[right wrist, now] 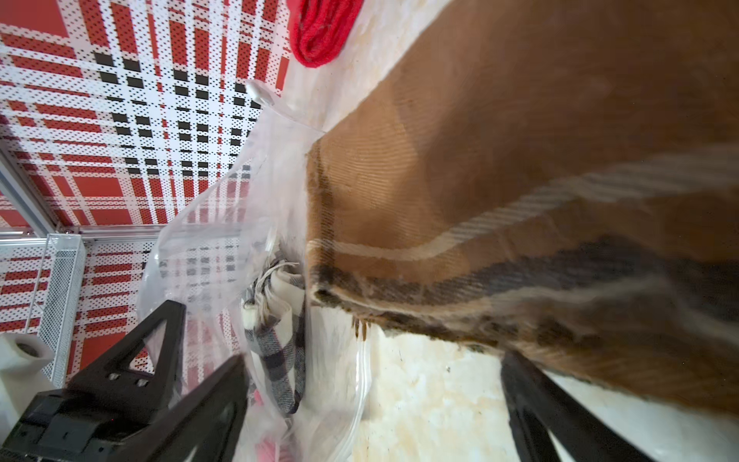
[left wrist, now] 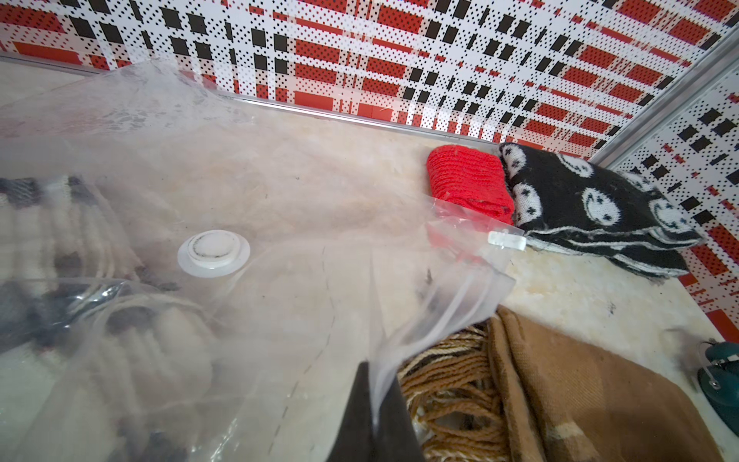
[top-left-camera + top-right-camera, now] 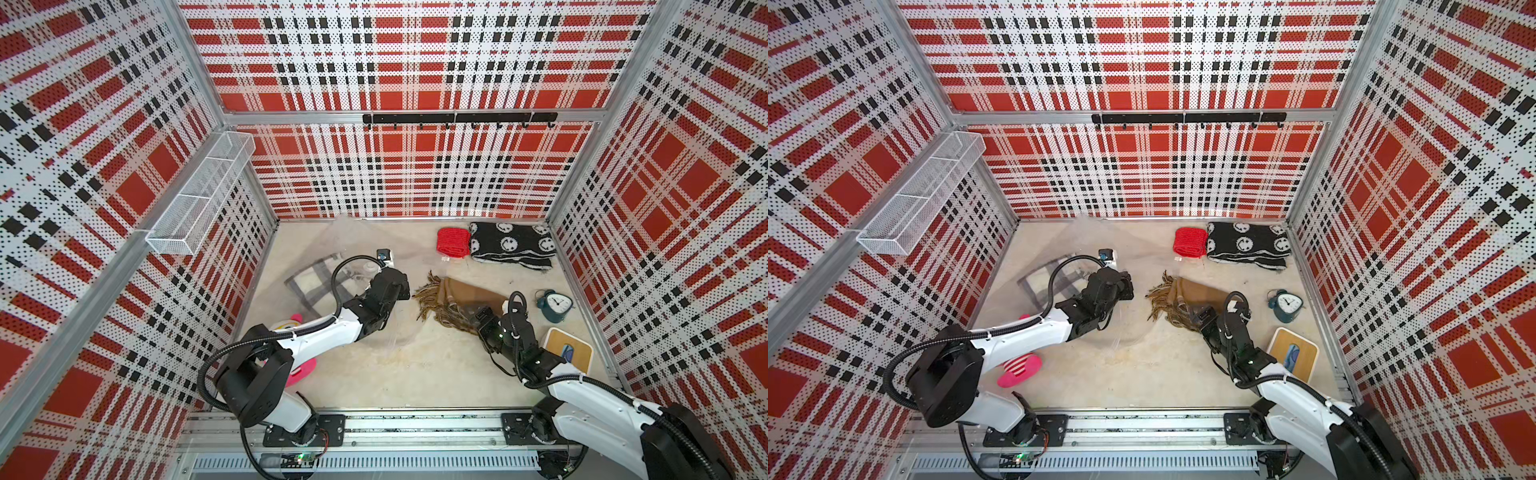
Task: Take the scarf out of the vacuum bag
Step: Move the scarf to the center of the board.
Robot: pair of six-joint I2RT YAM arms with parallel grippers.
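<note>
Left wrist view: the left gripper (image 2: 376, 416) is clamped on a fold of the vacuum bag (image 2: 304, 192) (its white valve cap (image 2: 214, 253) faces up). The bag lies on the worktop's (image 2: 580, 288) left half with a plaid scarf (image 2: 56, 240) inside. The right gripper (image 1: 370, 360) stands wide open over a brown scarf (image 1: 520, 140) at the bag's edge.

No word, brand or number can be read anywhere. The only signs are the white smiley faces (image 2: 596, 204) knitted into the black scarf (image 3: 513, 245), which lies folded at the far right of the desk (image 3: 415, 374). The left wrist view shows each as a round face with two cross-shaped eyes and a curved mouth. The teal alarm clock (image 3: 555, 305) near the right wall has a white dial with dark hands. Its marks are too small to read.
</note>
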